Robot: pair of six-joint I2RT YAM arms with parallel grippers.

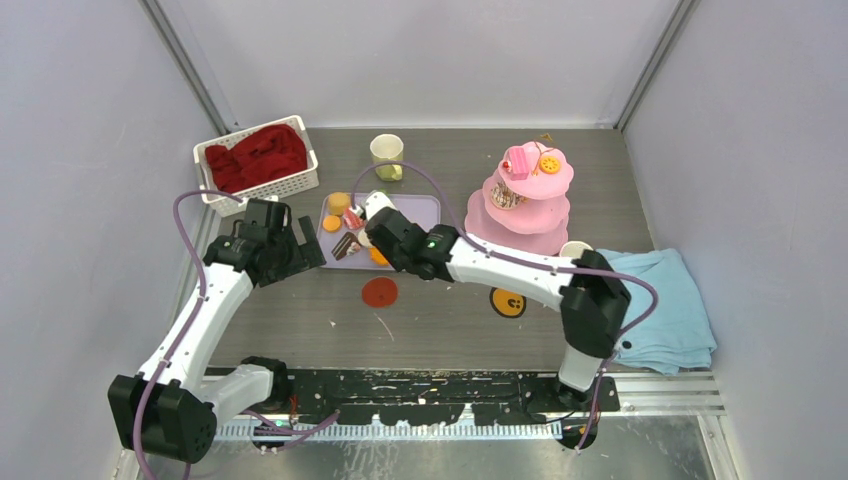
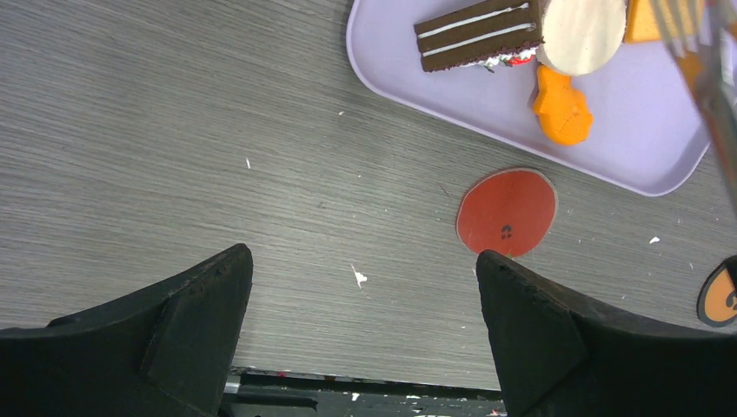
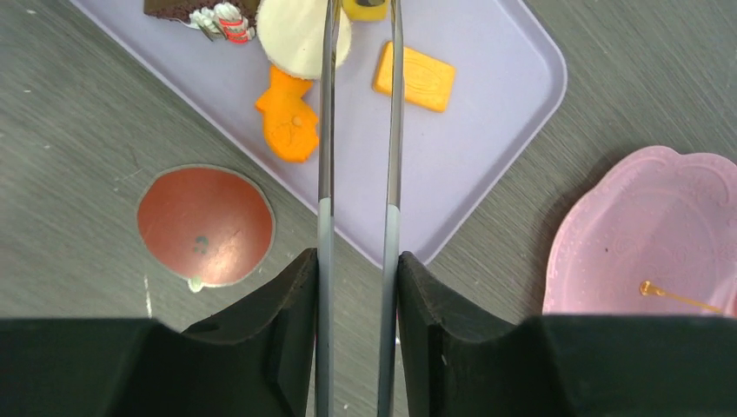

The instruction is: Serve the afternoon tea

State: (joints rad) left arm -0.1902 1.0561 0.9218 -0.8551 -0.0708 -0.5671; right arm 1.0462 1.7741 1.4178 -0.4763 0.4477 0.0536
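Grey table point(image 1: 440, 320): I'm seeing right gripper point(image 3: 356, 261) squeezing tongs point(image 3: 328, 130) over the lilac tray point(image 3: 487, 148). Left gripper point(image 2: 362, 261) is hanging spread wide

Grey wood-grain tabletop point(image 1: 300, 320) with a basket, a tray, two flat discs and a towel.
At the far left stands a white slatted basket point(image 1: 270, 188) holding crumpled red cloth point(image 1: 258, 155). Just right of it lies a lavender tray point(image 1: 418, 210) with rounded corners, and thin metal tongs point(image 3: 327, 130) reach over it. A flat red disc point(image 1: 379, 292) lies just beside the tray's near edge; an orange disc point(image 1: 508, 302) with dark markings lies further right. A folded light-blue towel point(image 1: 665, 305) lies at the near right.
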